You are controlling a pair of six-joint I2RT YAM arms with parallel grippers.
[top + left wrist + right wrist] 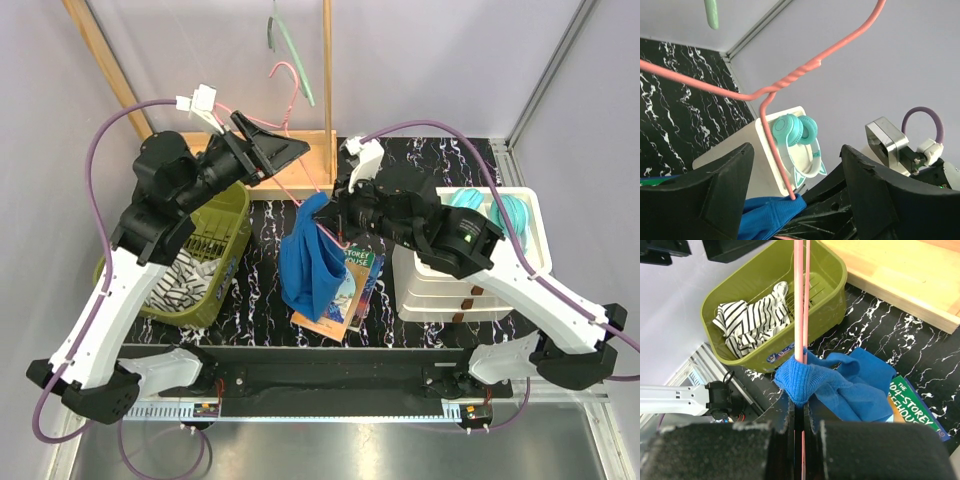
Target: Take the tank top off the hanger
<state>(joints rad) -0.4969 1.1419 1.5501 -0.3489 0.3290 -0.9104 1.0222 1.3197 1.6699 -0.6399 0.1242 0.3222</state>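
Tank top (312, 265), blue: hangs bunched from the lower end of the hanger, its free end drooping above the book. In the right wrist view a fold of it (840, 385) is wrapped round the wires just above the fingers.

Hanger (292, 100), pink wire: tilted, hook uppermost near the wooden frame (327, 80). Two strands (800, 300) run down into the cloth.

Right gripper (335, 222): fingers closed tight on the blue fold (801, 410). The pink wire passes between them; whether it is pinched as well cannot be told.

Left gripper (285, 150): jaws spread wide, gripping nothing. In its own view (796, 150) the twisted neck of the hanger (790, 82) crosses above the gap, and one strand runs down to the cloth (765, 215).

Book (350, 290): flat on the table (260, 290), partly under the cloth.

Basket (235, 215), olive green: left of the tank top, holding a striped garment (755, 320).

White box (530, 215): right side, with teal headphones (795, 130) on top.

Second hanger (290, 50), green: above the pink one.
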